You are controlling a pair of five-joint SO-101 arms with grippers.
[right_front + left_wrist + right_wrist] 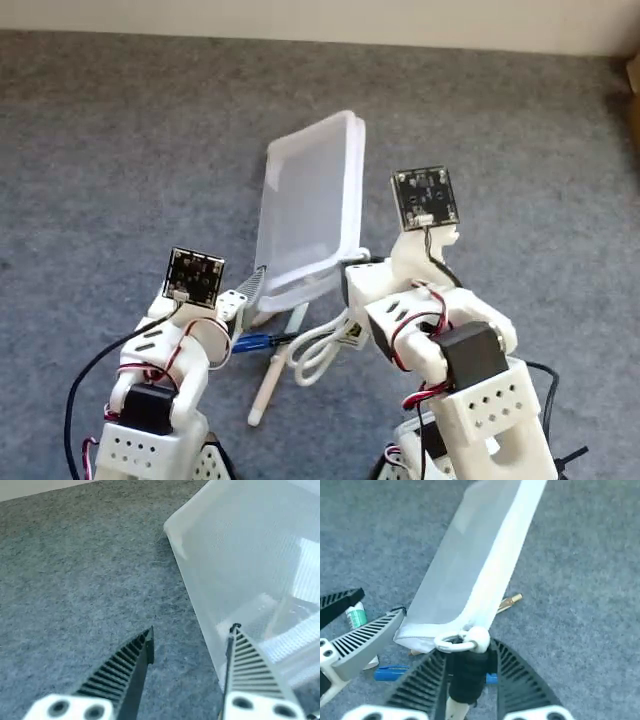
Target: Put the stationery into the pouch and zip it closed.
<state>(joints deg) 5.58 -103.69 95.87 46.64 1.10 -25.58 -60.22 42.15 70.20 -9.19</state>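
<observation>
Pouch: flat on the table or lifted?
Lifted at its near end: the right claw is shut on the ring end of the pouch, and a blue pen lies beneath it.

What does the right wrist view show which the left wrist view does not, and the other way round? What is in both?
Only the right wrist view: the right hand shut on the zipper pull, and a blue pen and a gold-tipped writing tool on the grey mat. Only the left wrist view: a pale strip beyond that mat. Both: the pouch, raised off the mat, and the open left hand beside its corner.
</observation>
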